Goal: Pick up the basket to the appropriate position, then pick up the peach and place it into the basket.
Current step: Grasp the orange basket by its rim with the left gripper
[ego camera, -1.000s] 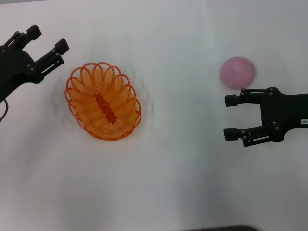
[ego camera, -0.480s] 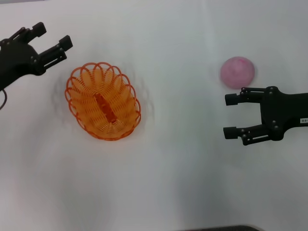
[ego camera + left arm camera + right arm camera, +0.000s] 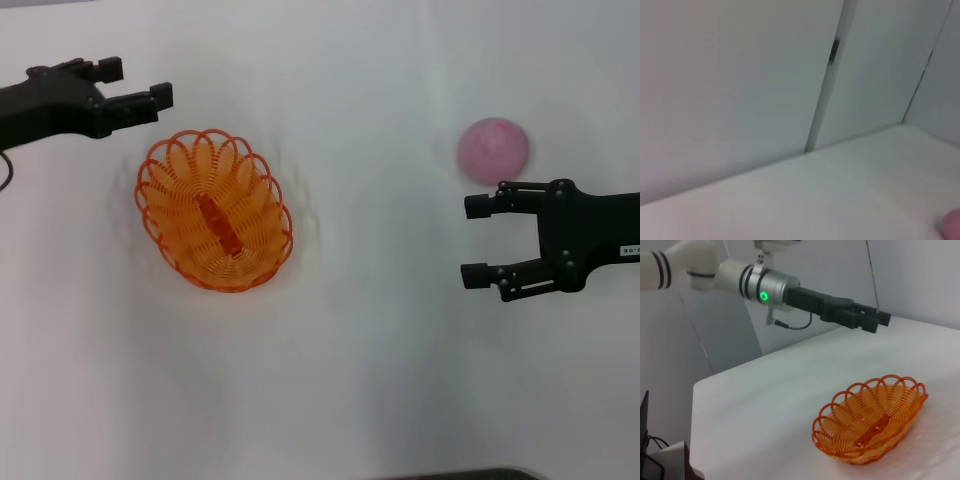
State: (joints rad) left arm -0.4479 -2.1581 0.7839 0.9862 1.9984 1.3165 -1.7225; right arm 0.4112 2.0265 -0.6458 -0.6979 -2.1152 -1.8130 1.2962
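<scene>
Reaching for the basket (image 3: 214,211), our left gripper (image 3: 138,84), fingers spread, must descend onto its rim.

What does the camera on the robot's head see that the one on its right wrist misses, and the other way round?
Only the head view shows the peach and the right gripper, open just beside it. Only the right wrist view shows the left arm's silver wrist with its green light and the wall behind. Both show the empty basket on the white table and the left gripper hovering near its rim.
</scene>
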